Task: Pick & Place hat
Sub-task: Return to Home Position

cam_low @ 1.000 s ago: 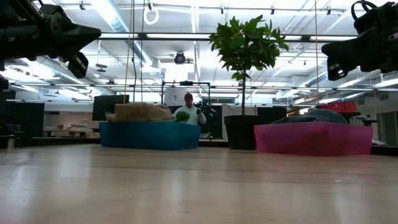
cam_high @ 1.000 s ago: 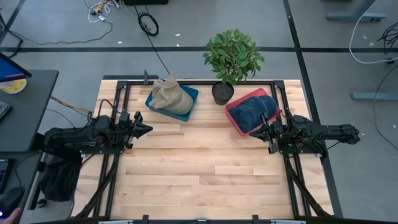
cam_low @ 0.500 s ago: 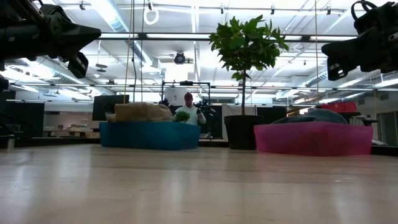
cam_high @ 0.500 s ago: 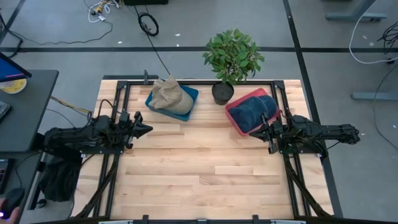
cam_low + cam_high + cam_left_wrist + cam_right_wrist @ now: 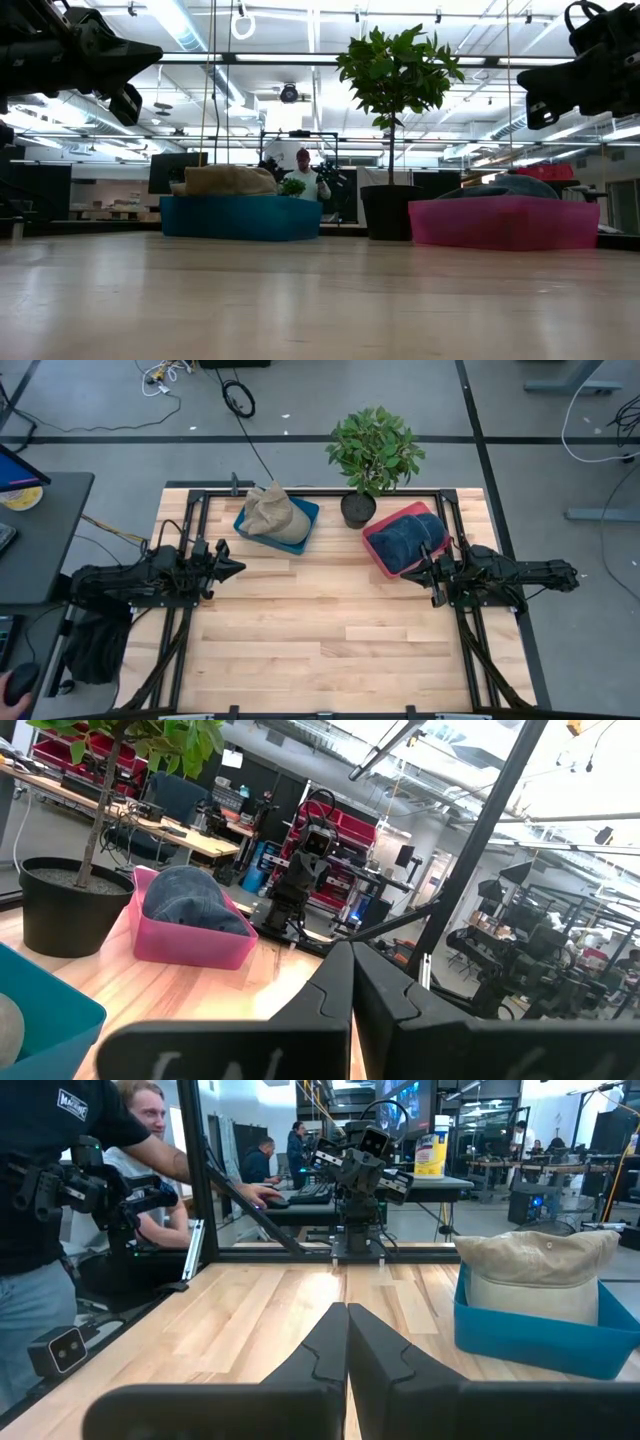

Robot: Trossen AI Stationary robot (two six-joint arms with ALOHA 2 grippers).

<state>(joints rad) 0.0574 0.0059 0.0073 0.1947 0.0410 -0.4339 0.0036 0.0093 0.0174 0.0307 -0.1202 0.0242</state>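
A tan hat (image 5: 271,513) lies in a blue tray (image 5: 306,520) at the table's far left; it shows too as the tan hat (image 5: 538,1271) in the right wrist view. A dark blue hat (image 5: 411,538) rests in a pink tray (image 5: 378,552) at the far right, also seen as the blue hat (image 5: 190,900). My left gripper (image 5: 240,569) is shut and empty at the table's left edge, raised above the wood. My right gripper (image 5: 413,574) is shut and empty at the right edge, just near of the pink tray.
A potted plant (image 5: 372,455) stands between the two trays at the far edge. The black frame (image 5: 200,495) runs around the table. People (image 5: 90,1190) stand beyond the table's left side. Bare wood (image 5: 330,630) fills the middle and near part.
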